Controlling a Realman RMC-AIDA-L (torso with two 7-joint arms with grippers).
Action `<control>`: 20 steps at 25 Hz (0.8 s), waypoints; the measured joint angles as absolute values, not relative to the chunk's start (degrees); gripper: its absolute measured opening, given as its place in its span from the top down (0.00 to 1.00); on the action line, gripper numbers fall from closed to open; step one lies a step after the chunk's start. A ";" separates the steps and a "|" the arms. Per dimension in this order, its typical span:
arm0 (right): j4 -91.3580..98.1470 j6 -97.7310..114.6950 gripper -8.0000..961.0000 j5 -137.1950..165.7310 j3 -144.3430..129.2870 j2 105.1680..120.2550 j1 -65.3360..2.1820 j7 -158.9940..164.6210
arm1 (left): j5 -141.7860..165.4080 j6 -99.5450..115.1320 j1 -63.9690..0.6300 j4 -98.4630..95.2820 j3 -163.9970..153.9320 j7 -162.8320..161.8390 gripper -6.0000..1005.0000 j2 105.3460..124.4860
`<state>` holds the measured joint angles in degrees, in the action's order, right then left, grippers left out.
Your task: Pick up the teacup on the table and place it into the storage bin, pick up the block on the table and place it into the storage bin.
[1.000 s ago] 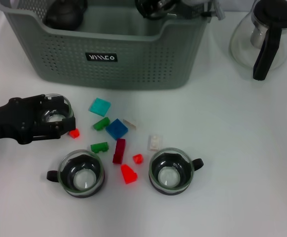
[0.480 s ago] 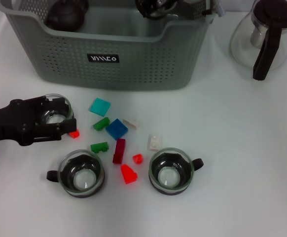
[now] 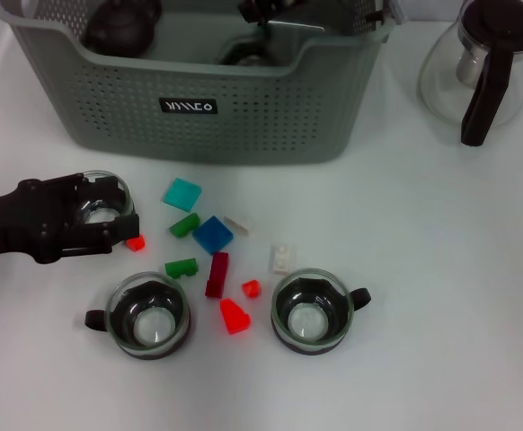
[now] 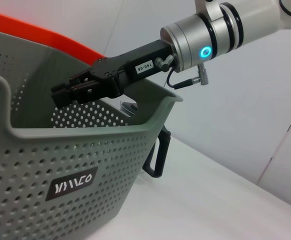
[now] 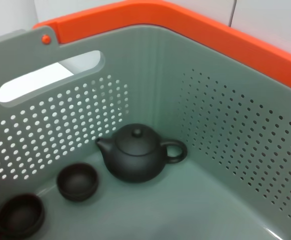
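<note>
From the head view, the left gripper (image 3: 100, 215) lies low over the table, its black fingers closed around a glass teacup (image 3: 100, 208) that sits between them. A small red block (image 3: 136, 241) lies just beside the fingertips, toward the robot. Farther along the table from that gripper lie a teal tile (image 3: 181, 193), a green block (image 3: 185, 224) and a blue block (image 3: 213, 233). Nearer the robot stand two more glass teacups (image 3: 148, 315) (image 3: 312, 311). The storage bin (image 3: 199, 99) stands beyond the left gripper, away from the robot, and the right gripper (image 3: 270, 11) reaches in over its right-hand rim, above the bin's inside. A glass teapot (image 3: 482, 63) stands beside the bin, well off to the right.

In the left wrist view, the right gripper (image 4: 63, 93) reaches over the bin's rim (image 4: 85, 131), its fingers drawn close together with nothing visible between them.

The right wrist view looks into the bin: a dark clay teapot (image 5: 135, 152) and two dark small cups (image 5: 77, 181) (image 5: 19, 215) rest on its floor. That arm's own fingers do not show there.
</note>
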<state>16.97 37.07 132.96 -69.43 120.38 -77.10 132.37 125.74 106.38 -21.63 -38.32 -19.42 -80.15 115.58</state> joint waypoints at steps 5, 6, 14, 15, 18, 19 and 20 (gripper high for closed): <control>18.58 37.27 0.70 132.93 -68.98 120.32 -76.63 133.53 | 125.73 106.21 -21.68 -38.32 -19.43 -80.09 0.16 115.58; 20.04 37.76 0.67 132.71 -68.83 120.32 -76.11 133.61 | 125.74 106.20 -21.71 -38.32 -19.43 -80.09 0.16 115.58; 47.76 51.67 0.35 110.57 -65.77 120.02 -60.16 121.13 | 125.63 106.16 -21.55 -38.32 -19.43 -80.07 0.16 115.59; 50.44 54.23 0.30 105.51 -65.19 119.67 -57.22 118.11 | 125.63 106.16 -21.49 -38.32 -19.36 -80.07 0.16 115.62; 52.57 63.66 0.21 93.93 -62.25 118.21 -51.31 110.80 | 125.61 106.16 -21.46 -38.32 -19.05 -80.07 0.16 115.70; 51.82 68.48 0.20 90.40 -60.64 117.63 -49.75 107.88 | 125.61 106.17 -21.46 -38.32 -18.99 -80.06 0.16 115.71; 50.73 73.33 0.20 87.50 -59.04 117.08 -48.43 105.10 | 125.60 106.17 -21.49 -38.32 -18.98 -80.07 0.16 115.72</control>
